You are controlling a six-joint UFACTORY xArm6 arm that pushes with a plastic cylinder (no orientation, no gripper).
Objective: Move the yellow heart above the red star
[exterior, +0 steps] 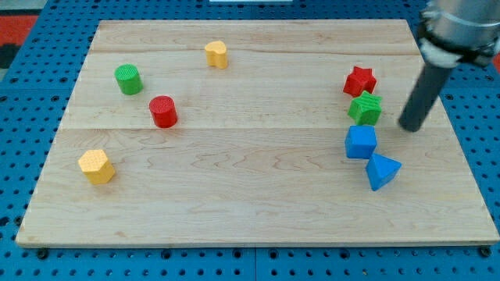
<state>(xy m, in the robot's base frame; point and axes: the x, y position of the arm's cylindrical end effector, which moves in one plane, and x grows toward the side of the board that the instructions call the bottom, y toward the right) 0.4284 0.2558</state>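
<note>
The yellow heart (pixel 216 54) lies near the view's top, left of centre, on the wooden board (pixel 250 203). The red star (pixel 359 80) lies far to its right, at the top of a column of blocks on the view's right. My tip (pixel 409 126) is at the lower end of the dark rod, to the right of the green star (pixel 365 108) and below right of the red star, touching neither. It is far from the yellow heart.
Below the green star lie a blue cube (pixel 360 142) and a blue triangular block (pixel 382 171). On the left are a green cylinder (pixel 128 79), a red cylinder (pixel 163 111) and a yellow hexagonal block (pixel 96 165).
</note>
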